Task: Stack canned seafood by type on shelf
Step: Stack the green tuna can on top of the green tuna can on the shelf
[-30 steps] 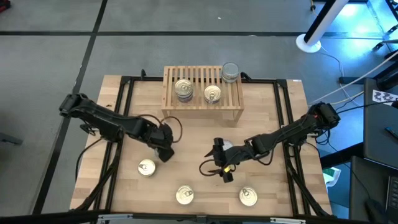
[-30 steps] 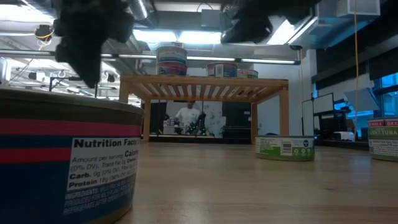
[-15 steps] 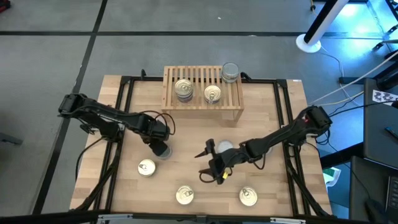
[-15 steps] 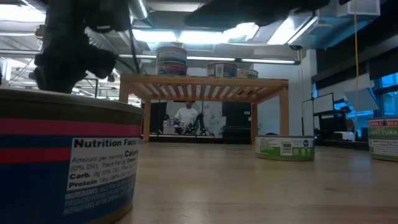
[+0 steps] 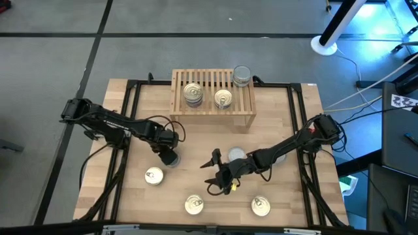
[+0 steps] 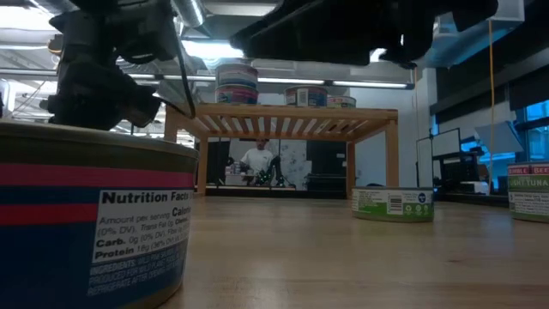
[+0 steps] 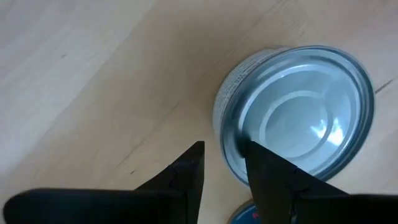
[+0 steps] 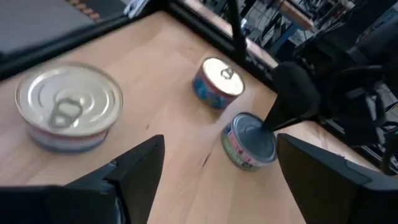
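The light-wood shelf stands at the table's far middle with four cans on it. My left gripper points down over a silver-lidded, green-labelled can. Its fingers are slightly apart at the can's edge with the rim between them. My right gripper hovers wide open at mid-table, holding nothing. Gold-lidded cans stand on their bases near the front edge. My left gripper comes at the silver-lidded can from above. One finger stands over the lid's rim and the other stands outside the wall. I cannot tell whether either finger touches the can, which stands upright on the table.
Another silver-lidded can stands beside my right arm. A black frame runs along the table's sides. The low view has a large red-and-blue can close in front and a green-labelled can farther off. A person shows beyond the shelf.
My left gripper has come down over the silver-lidded can. My right gripper has moved toward the table's left, sunk a little and rolled about its own axis, staying open. No can has moved.
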Robot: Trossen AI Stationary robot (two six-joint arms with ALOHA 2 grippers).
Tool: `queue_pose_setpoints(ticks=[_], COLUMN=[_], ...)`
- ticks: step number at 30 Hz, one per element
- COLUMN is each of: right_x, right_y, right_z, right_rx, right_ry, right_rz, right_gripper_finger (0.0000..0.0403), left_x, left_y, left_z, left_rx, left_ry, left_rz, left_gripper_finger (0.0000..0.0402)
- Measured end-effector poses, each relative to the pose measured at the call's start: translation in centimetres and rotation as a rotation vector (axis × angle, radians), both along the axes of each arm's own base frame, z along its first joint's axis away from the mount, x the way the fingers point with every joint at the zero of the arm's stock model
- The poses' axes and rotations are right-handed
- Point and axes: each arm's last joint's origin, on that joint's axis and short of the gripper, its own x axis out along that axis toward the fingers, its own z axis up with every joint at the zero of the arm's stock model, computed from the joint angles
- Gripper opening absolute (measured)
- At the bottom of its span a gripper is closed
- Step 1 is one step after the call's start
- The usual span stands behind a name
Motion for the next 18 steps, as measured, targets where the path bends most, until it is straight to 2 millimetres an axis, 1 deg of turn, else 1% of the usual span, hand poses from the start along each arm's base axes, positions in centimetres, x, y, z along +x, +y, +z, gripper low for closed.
queue_pose_setpoints(ticks=[4,9,14,18], right_x=[0.1,0.1,0.2,0.4], right_y=[0.0,0.0,0.1,0.2], right_z=[-0.3,-0.3,-0.6,-1.9], right_rx=[-0.006,-0.006,-0.052,-0.172], right_ry=[0.008,0.006,0.004,0.013], right_rz=[0.001,0.001,0.019,0.066], right_gripper_finger=[0.0308,0.0308,0.0308,0.0308], left_x=[-0.1,0.4,1.0,1.1], left_y=[0.0,-0.2,-0.3,-0.3], left_z=[-0.5,-0.7,-0.6,-0.6], left_rx=[-0.022,-0.076,-0.076,-0.075], left_ry=[-0.019,-0.083,-0.148,-0.159], left_rz=[0.009,-0.002,-0.003,0.0], left_gripper_finger=[0.0111,0.0105,0.0065,0.0032])
